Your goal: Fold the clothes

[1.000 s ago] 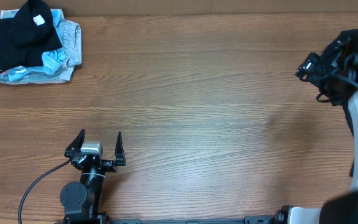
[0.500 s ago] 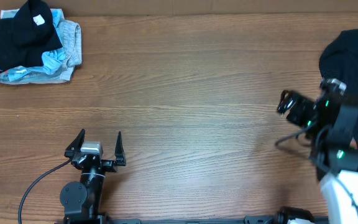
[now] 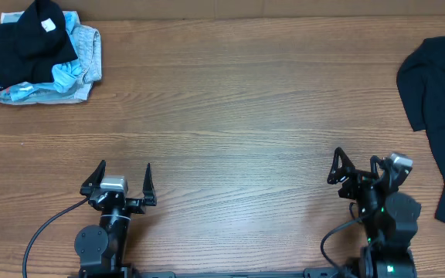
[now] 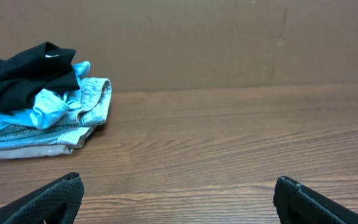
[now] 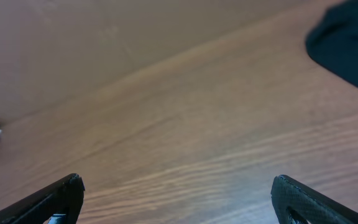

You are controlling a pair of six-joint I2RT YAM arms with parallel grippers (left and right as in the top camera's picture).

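A black T-shirt [image 3: 443, 93] lies loosely spread at the table's right edge, partly out of frame; its corner shows in the right wrist view [image 5: 350, 43]. Another black T-shirt [image 3: 25, 42] with a white label lies on a pile at the far left corner, also in the left wrist view [image 4: 23, 74]. My left gripper [image 3: 126, 176] is open and empty near the front left [image 4: 179, 193]. My right gripper [image 3: 358, 166] is open and empty near the front right [image 5: 176, 193], left of the spread shirt.
The pile at the far left holds light blue and pale denim clothes [image 3: 72, 73] under the black shirt, seen also in the left wrist view [image 4: 67, 115]. A brown cardboard wall [image 4: 229, 43] runs along the table's back edge. The wooden table [image 3: 238, 116] lies between the grippers and the clothes.
My right arm has pulled back from the far right to the front right, leaving the black T-shirt lying at the right edge. The left arm has not moved.
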